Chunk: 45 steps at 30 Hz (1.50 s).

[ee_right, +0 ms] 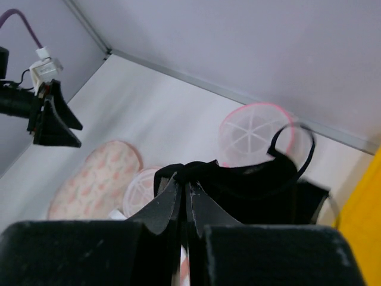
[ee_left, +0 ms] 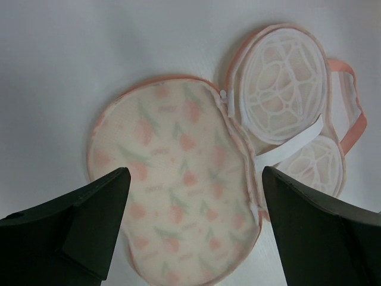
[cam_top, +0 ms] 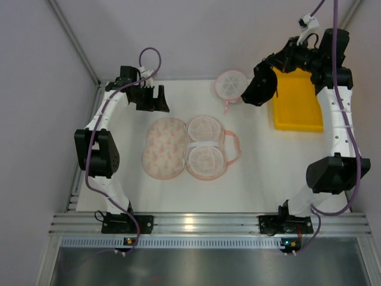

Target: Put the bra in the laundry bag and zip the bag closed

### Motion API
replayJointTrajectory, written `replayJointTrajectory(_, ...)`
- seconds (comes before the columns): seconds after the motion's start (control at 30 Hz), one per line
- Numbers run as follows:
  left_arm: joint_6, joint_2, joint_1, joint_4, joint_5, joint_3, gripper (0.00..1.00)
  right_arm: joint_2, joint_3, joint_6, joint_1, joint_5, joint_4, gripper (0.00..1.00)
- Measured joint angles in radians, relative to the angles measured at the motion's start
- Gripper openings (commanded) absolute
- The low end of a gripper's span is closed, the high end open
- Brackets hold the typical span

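Note:
The laundry bag (cam_top: pixel 164 149) lies open and flat mid-table, its speckled flap on the left and two round white mesh domes (cam_top: pixel 205 146) on the right. It also shows in the left wrist view (ee_left: pixel 172 190) and the right wrist view (ee_right: pixel 95 179). My left gripper (cam_top: pixel 152 98) is open and empty, hovering above the flap's far side (ee_left: pixel 195 174). My right gripper (cam_top: pixel 265 70) is shut on the black bra (ee_right: pixel 256 185), pinching its edge (ee_right: pixel 186 179). The bra (cam_top: pixel 255 92) hangs in the air at the back right, next to the yellow tray.
A round white mesh disc (cam_top: pixel 231 83) with a pink rim and cord lies at the back, left of the hanging bra (ee_right: pixel 253 134). A yellow tray (cam_top: pixel 296 101) sits at the back right. Walls close the table at the back and on both sides.

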Motion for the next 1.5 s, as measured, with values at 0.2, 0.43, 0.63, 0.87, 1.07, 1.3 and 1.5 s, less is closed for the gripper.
replayJointTrajectory(0.2,-0.028,-0.037,0.05,0.004,0.023,-0.074,0.97,0.011,-0.004,0.046,0.111,0.002,0.015,0.0)
replayJointTrajectory(0.43,-0.035,-0.058,0.039,0.001,0.031,-0.126,0.96,0.021,-0.104,0.124,0.259,0.03,0.052,0.0)
replayJointTrajectory(0.63,-0.046,-0.058,0.039,0.002,0.03,-0.127,0.96,0.053,-0.227,0.2,0.366,0.1,0.128,0.0)
replayJointTrajectory(0.87,-0.046,-0.058,0.039,0.002,0.027,-0.127,0.96,0.082,-0.307,0.297,0.428,0.175,0.183,0.0)
replayJointTrajectory(1.07,-0.046,-0.058,0.04,0.002,0.027,-0.127,0.96,0.07,-0.331,0.363,0.467,0.293,0.235,0.0)
replayJointTrajectory(1.3,-0.046,-0.057,0.04,0.002,0.034,-0.127,0.96,0.002,-0.441,0.449,0.543,0.41,0.226,0.0)
replayJointTrajectory(1.5,-0.037,-0.053,0.04,0.002,0.053,-0.127,0.95,-0.026,-0.531,0.506,0.608,0.386,0.198,0.0)
